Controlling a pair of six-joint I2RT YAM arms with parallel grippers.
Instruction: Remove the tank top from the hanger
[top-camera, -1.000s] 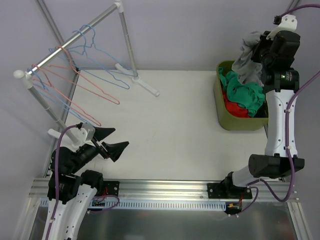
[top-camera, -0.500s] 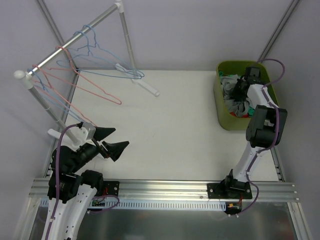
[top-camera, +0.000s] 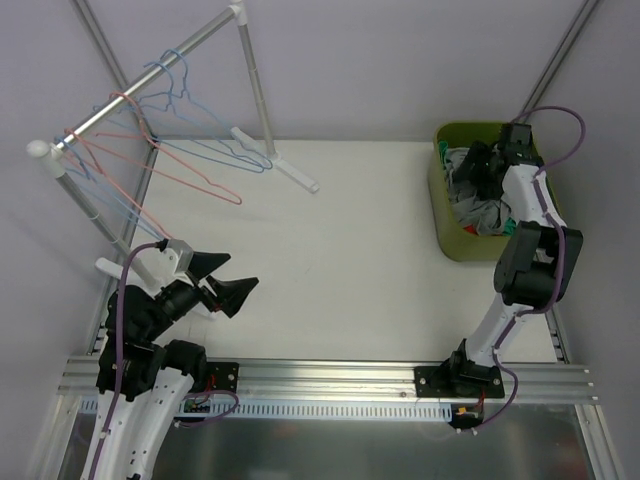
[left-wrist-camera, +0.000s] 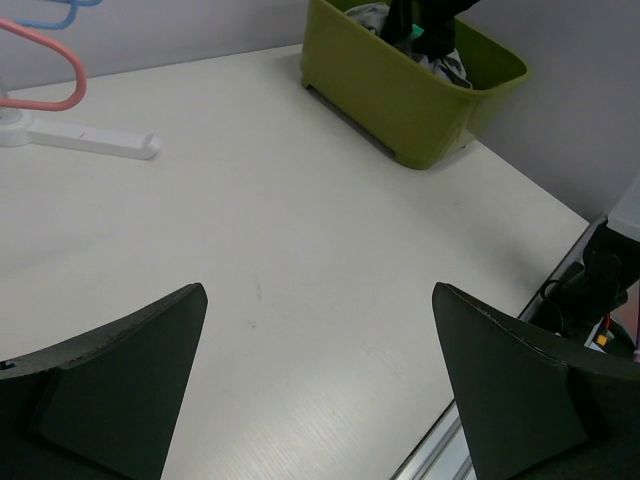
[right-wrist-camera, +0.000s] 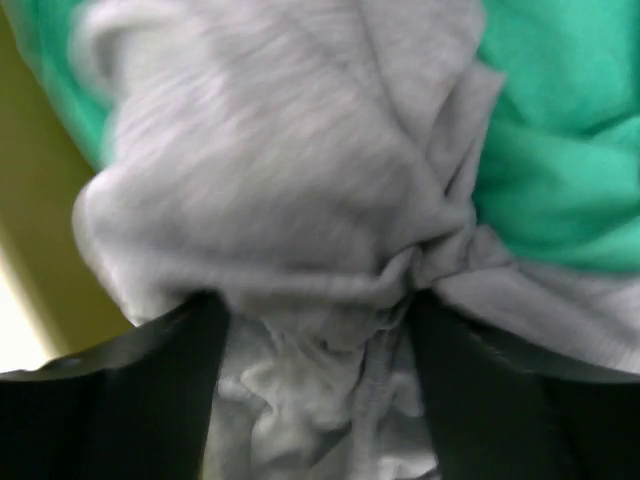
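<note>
A white table (top-camera: 340, 250) stands inside grey walls. At 10 o'clock a metal rail (top-camera: 150, 72) carries bare pink and blue wire hangers (top-camera: 158, 148). At 2 o'clock sits a green bin (top-camera: 441, 215); the grey tank top (right-wrist-camera: 280, 180) lies crumpled in it, on top of a green garment (right-wrist-camera: 560, 150). The right gripper (right-wrist-camera: 315, 370) reaches down into the bin, its fingers parted with a fold of the grey cloth bunched loosely between them. The left gripper (top-camera: 228, 282) hangs over the table at 8 o'clock, spread wide and empty
</note>
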